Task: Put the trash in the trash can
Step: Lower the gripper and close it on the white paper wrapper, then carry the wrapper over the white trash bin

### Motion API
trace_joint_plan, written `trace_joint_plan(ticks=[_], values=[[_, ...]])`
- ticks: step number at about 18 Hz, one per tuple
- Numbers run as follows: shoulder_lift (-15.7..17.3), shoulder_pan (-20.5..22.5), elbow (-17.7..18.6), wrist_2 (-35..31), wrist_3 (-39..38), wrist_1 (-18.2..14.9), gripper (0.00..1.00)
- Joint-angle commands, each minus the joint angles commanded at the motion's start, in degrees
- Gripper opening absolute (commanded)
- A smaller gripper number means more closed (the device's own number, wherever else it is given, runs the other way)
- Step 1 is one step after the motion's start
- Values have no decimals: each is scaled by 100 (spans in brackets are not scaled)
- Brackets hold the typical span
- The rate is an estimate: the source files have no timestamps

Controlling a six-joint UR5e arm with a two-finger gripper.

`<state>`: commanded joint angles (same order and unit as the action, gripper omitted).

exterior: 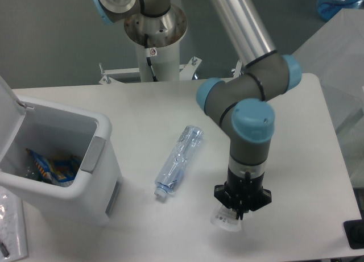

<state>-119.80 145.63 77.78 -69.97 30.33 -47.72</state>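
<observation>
A crushed clear bluish bottle [177, 161] lies on the white table between the bin and the arm, cap end toward the front. The white trash can [60, 171] stands at the left with its lid up; colourful wrappers lie inside. My gripper [239, 212] points down at a tilt at the front right of the table, shut on a small crumpled clear wrapper with a white label [224, 219], which hangs just below the fingers, lifted a little off the table.
The arm's grey and blue links [244, 103] stretch from the pedestal [154, 40] at the back over the table's right half. A clear bag [11, 228] lies at the front left corner. A black object [355, 233] sits at the right edge.
</observation>
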Motion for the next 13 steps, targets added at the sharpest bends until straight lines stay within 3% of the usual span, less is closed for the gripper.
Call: trace_joint_plan(ticks=[4, 13], values=[[176, -114, -202, 483, -632, 0, 0], [1063, -974, -193, 977, -1679, -9, 0]])
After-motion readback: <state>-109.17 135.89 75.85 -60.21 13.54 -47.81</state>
